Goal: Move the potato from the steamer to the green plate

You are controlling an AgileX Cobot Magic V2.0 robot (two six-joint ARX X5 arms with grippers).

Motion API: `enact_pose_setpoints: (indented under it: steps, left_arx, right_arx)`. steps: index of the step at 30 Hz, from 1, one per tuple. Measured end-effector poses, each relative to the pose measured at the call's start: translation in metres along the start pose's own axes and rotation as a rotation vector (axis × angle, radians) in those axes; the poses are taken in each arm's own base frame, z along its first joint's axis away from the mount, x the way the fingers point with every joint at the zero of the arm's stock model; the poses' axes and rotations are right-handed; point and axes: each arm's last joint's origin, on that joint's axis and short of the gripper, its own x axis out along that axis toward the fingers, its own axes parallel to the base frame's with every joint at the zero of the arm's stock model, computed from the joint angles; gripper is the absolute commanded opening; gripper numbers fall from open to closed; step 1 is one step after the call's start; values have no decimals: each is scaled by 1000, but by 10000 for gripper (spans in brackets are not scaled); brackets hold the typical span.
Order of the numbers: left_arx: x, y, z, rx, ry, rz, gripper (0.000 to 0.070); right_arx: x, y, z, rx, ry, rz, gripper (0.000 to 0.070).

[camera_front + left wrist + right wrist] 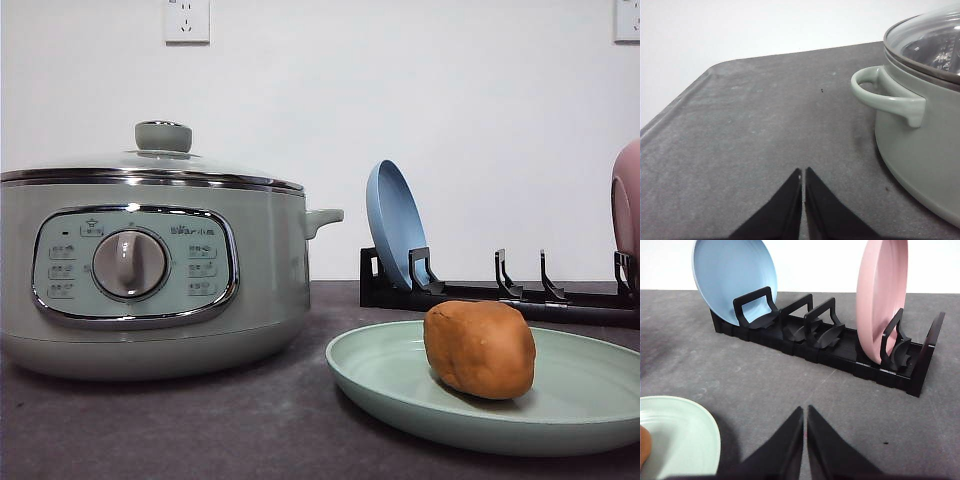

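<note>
The orange-brown potato [480, 349] lies on the pale green plate [380, 375] at the front right of the dark table. To its left stands the sage-green steamer [150, 270] with its knobbed glass lid on. In the left wrist view, my left gripper [803, 172] is shut and empty over bare table, beside the steamer [920, 145] and its side handle [885, 95]. My right gripper [805, 410] is shut and empty too, over the table between the green plate [685, 435] and the rack. A sliver of the potato [644, 445] shows at the edge of the right wrist view.
A black dish rack [500, 295] runs along the back right, holding an upright blue plate [395, 225] and a pink plate [628, 205]. In the right wrist view the rack [840, 350] stands ahead of my fingers. The table's rounded corner [715, 70] lies beyond the left gripper.
</note>
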Motion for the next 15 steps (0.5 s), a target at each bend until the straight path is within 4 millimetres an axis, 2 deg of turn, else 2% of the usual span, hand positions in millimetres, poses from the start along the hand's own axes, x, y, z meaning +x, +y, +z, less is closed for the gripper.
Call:
enact_pose_setpoints:
  steps: [15]
  left_arx:
    - [0,0,0,0,0,0,3]
  right_arx:
    - [0,0,0,0,0,0,0]
